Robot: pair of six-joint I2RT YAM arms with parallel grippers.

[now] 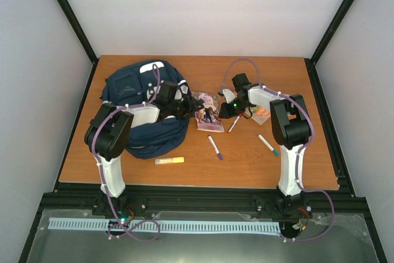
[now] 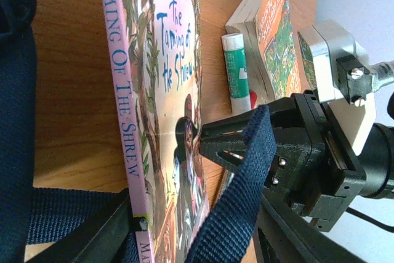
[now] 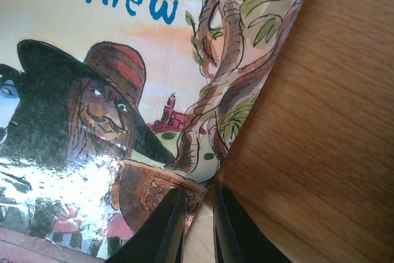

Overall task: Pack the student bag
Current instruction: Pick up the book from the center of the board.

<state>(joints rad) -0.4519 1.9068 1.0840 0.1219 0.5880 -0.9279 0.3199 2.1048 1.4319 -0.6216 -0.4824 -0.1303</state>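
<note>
The student bag point(image 1: 138, 112), a big navy backpack, lies at the table's left. Just right of it sits a paperback, "The Taming of the Shrew" point(image 1: 206, 115), tipped up with its spine point(image 2: 120, 109) showing. My left gripper point(image 1: 186, 108) is open around the book point(image 2: 166, 90): one finger point(image 2: 92, 232) rests at the spine, while the other stands apart from the cover. A navy bag strap point(image 2: 246, 177) hangs in that gap. My right gripper point(image 3: 198, 204) pinches the cover's edge point(image 3: 203, 180), its fingers point(image 3: 163, 226) nearly together. Its black fingertips reach the cover's edge in the left wrist view.
An orange-covered book point(image 2: 277, 35) and a green glue stick point(image 2: 237, 69) lie beyond the paperback. On the wooden table point(image 1: 258, 170) are a purple marker point(image 1: 215, 148), a teal marker point(image 1: 268, 145), a red marker point(image 1: 234, 123) and a yellow highlighter point(image 1: 169, 161).
</note>
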